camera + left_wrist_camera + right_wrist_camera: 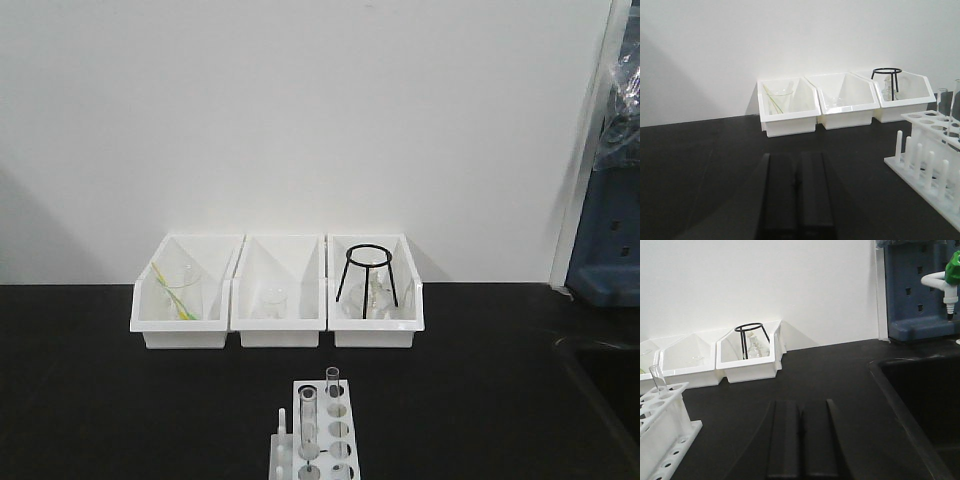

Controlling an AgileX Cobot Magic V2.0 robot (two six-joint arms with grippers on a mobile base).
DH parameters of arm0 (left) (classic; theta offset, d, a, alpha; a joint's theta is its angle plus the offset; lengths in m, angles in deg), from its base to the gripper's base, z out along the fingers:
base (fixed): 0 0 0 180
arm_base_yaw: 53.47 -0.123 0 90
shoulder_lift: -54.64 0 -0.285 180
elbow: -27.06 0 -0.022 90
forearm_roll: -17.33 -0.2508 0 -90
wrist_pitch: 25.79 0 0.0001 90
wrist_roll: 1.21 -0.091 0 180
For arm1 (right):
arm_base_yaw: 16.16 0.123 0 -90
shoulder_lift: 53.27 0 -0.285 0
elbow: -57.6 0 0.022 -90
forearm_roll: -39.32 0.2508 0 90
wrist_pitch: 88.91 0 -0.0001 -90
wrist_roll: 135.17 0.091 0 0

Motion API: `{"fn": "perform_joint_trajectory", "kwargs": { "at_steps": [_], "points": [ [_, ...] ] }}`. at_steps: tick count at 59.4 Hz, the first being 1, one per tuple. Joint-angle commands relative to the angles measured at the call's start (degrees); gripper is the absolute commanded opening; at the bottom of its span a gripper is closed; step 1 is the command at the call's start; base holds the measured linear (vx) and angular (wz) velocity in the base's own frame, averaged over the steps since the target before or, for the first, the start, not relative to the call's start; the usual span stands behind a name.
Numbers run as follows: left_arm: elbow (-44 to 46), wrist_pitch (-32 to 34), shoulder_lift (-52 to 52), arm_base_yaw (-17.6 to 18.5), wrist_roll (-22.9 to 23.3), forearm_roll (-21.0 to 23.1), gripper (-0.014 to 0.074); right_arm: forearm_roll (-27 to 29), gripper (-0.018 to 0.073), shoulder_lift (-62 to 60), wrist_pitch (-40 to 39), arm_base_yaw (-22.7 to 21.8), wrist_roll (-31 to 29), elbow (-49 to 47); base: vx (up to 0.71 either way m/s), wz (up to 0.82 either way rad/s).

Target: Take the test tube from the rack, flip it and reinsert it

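Note:
The white rack (325,440) stands at the front middle of the black table, with short pegs along its left side. Two clear test tubes stand upright in it: a near one (308,425) and a far one (333,385). In the left wrist view the rack (930,165) is at the right, with tubes (942,102) rising from it. In the right wrist view the rack (662,435) is at the left with one tube rim (656,376) showing. My left gripper (796,157) is shut and empty, left of the rack. My right gripper (801,405) is shut and empty, right of the rack.
Three white bins (277,292) line the back wall: the left holds a beaker with yellow-green sticks (178,295), the middle a small beaker (270,302), the right a black wire tripod (366,278) over glassware. A black sink (920,405) and a green-tipped tap (950,282) lie right.

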Motion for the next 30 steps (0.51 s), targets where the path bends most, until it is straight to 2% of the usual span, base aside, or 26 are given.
{"fn": "perform_joint_trajectory", "kwargs": {
  "at_steps": [1,16,22,30],
  "points": [
    [0.34,4.66,-0.38,0.01,0.13,0.00,-0.0006,-0.24,-0.0011,-0.79,-4.85,-0.39,-0.68,0.12,0.00,0.00],
    [0.34,4.66,-0.38,0.01,0.13,0.00,-0.0006,-0.24,-0.0011,-0.79,-5.18,-0.39,-0.68,0.12,0.00,0.00],
    [0.34,4.66,-0.38,0.01,0.13,0.00,-0.0006,0.14,-0.0011,-0.79,-12.12,-0.30,0.24,-0.73,0.00,0.00],
    [0.34,4.66,-0.38,0.01,0.13,0.00,-0.0006,0.02,-0.0011,0.00,-11.02,-0.17,0.75,-8.40,0.00,0.00]
  ]
}}
